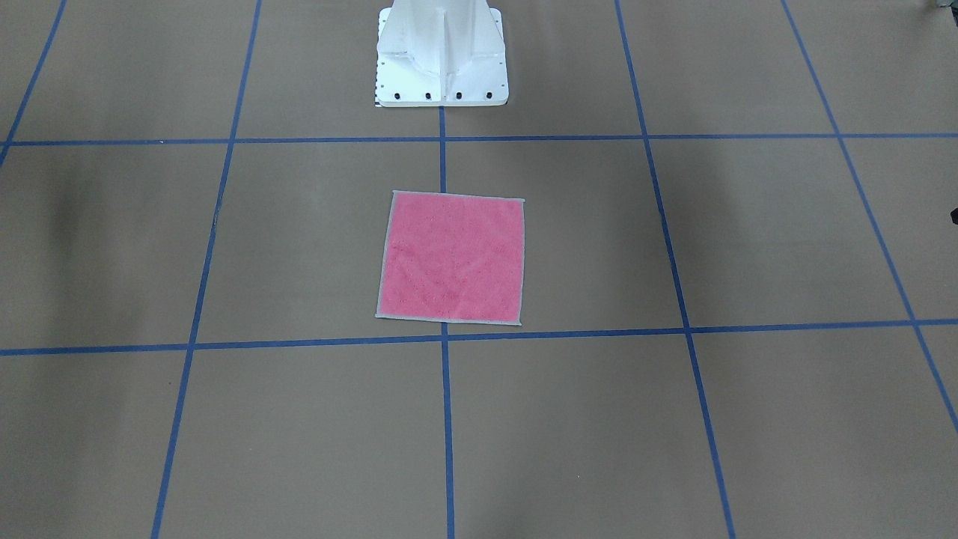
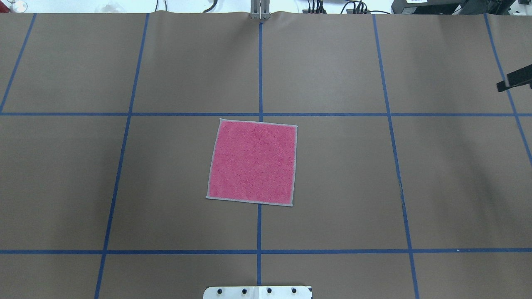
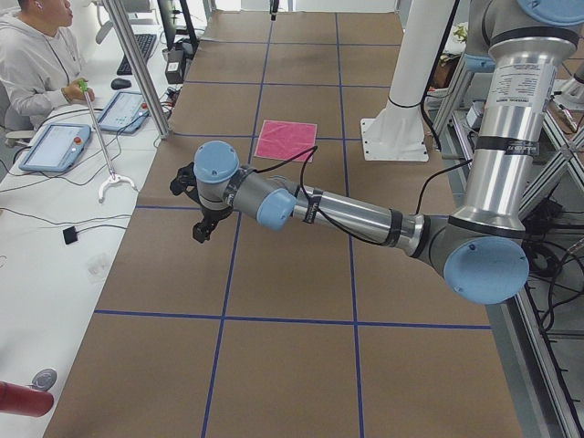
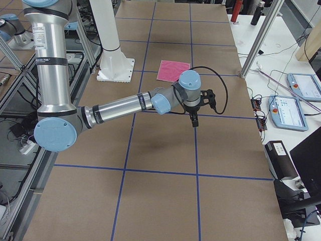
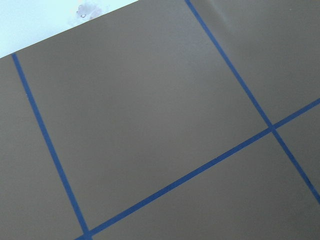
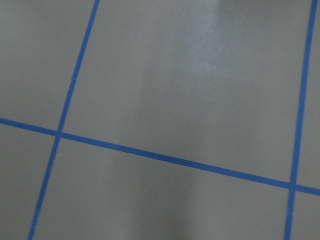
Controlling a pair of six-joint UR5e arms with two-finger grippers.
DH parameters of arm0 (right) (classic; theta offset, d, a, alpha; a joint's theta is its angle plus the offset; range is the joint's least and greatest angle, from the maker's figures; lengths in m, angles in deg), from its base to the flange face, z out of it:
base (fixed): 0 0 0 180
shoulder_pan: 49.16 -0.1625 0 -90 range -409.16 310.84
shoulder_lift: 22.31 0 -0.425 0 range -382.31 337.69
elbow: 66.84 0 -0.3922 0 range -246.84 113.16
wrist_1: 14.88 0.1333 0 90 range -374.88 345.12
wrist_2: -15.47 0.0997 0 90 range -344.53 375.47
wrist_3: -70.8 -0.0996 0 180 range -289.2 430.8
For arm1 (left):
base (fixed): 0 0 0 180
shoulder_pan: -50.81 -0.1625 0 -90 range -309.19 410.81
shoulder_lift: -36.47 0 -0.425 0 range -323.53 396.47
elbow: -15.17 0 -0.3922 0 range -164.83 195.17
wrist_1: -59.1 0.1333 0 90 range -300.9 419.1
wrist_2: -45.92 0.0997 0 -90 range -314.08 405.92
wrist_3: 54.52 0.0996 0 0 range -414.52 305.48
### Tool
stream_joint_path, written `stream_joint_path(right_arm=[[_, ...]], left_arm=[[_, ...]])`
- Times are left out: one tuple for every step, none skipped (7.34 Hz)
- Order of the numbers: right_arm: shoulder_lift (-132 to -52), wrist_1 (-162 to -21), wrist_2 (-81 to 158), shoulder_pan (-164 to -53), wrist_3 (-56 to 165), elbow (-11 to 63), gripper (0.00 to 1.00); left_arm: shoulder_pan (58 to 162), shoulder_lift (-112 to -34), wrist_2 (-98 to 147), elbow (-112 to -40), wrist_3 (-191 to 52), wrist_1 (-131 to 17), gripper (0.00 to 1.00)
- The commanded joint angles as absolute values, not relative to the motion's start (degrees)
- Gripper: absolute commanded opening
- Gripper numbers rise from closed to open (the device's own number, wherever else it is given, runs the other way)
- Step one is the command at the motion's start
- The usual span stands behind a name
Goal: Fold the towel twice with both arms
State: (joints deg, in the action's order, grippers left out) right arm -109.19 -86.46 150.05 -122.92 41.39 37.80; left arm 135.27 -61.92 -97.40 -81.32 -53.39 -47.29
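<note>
The towel (image 2: 252,162) lies flat and unfolded, pink face up, mid-worktop (image 2: 332,187) near the pedestal (image 1: 441,52), while the left gripper (image 3: 203,228) and right gripper (image 4: 194,122) hang above bare worktop well apart from it, and their jaws are apart.

1. The table (image 2: 353,174) was brown, marked into squares with blue tape (image 2: 259,74).
2. The towel (image 2: 252,162) lay flat near its middle, pink face up, across one tape line.
3. The white base (image 1: 441,56) stood on the same line, apart from the towel.
</note>
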Motion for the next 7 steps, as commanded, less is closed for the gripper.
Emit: stream_joint_path(right_arm=[[-108.44, -76.0, 142.51, -111.53, 19.74, 40.28, 1.0], [-108.53, -75.27, 138.12, -106.43, 11.73, 43.43, 1.0], [-108.53, -75.26, 132.16, -100.54, 4.25, 46.25, 1.0], [-108.53, -75.34, 126.18, -95.0, -3.57, 48.89, 1.0], [-108.61, -75.52, 121.86, -90.51, -10.26, 51.17, 1.0], [-108.7, -75.87, 119.81, -87.68, -17.72, 52.85, 0.99], [-108.88, -75.96, 117.18, -85.04, -23.63, 53.74, 0.99]], left_arm=[[128.28, -61.97, -97.35, -83.61, -70.14, -54.06, 1.0], [123.8, -61.96, -96.74, -83.88, -82.17, -60.63, 1.0], [120.36, -62.05, -94.47, -84.32, -93.25, -65.39, 1.0], [116.15, -62.05, -91.92, -85.89, -102.85, -66.23, 1.0], [110.45, -62.05, -85.98, -89.21, -112.86, -66.23, 1.0], [104.05, -62.31, -79.83, -91.68, -121.66, -66.23, 1.0], [97.54, -63.01, -72.72, -93.09, -128.1, -66.23, 1.0]])
